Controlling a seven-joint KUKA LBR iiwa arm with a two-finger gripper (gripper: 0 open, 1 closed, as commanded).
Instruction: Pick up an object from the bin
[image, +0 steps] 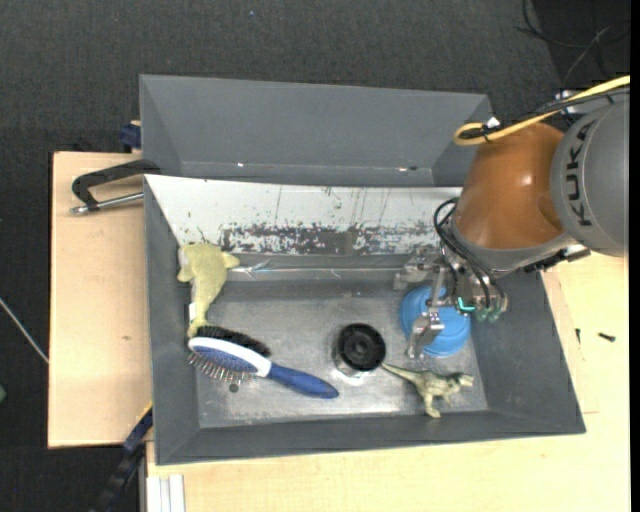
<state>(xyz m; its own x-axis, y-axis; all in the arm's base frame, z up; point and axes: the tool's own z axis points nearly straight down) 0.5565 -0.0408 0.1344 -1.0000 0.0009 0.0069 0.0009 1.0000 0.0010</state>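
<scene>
My claw (432, 322) hangs over the blue round container (452, 337) at the right end of the bin (300, 420). Spread or pinched, I can't tell. It looks light, stiff and slick, so I'd grip across its sides.

- One grey metal bin (172, 380).
- One hairbrush (250, 362), with a blue handle, a white back and dark bristles.
- One blue round container (455, 335).
- One black round cap-like piece (360, 345).
- Two toy figures: one pale yellow figure (205, 272) and one small olive dinosaur (437, 386).
- Five loose things in all.
</scene>
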